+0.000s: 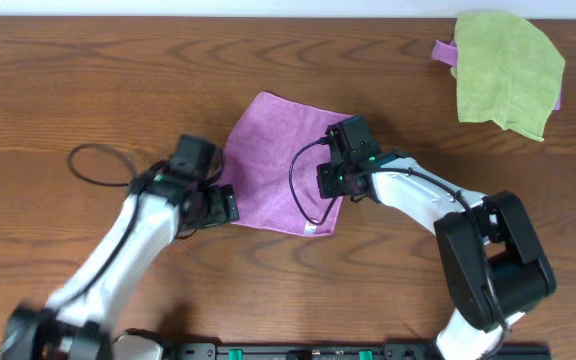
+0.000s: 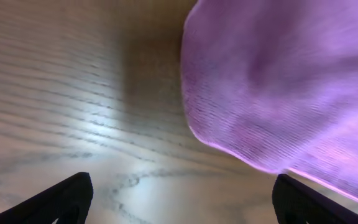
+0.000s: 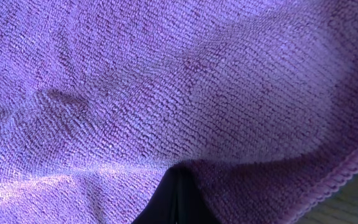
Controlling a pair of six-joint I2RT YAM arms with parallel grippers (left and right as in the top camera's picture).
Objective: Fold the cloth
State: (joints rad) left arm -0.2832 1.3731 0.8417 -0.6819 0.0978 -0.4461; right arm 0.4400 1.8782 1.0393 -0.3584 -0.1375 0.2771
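The purple cloth (image 1: 273,150) lies spread on the wooden table, one corner pointing to the back. My right gripper (image 1: 332,190) is over its right edge. In the right wrist view the two dark fingers (image 3: 176,193) are pressed together, with the cloth (image 3: 166,81) creased at their tip, so they are shut on it. My left gripper (image 1: 220,203) sits at the cloth's left corner. Its fingers (image 2: 73,196) stand wide apart over bare wood, and the cloth's rounded edge (image 2: 272,93) lies just ahead, close to the right finger.
A lime-green cloth (image 1: 508,70) lies at the back right with a purple one (image 1: 444,50) poking out beneath it. A black cable loop (image 1: 98,165) lies left of the left arm. The table's back edge runs along the top.
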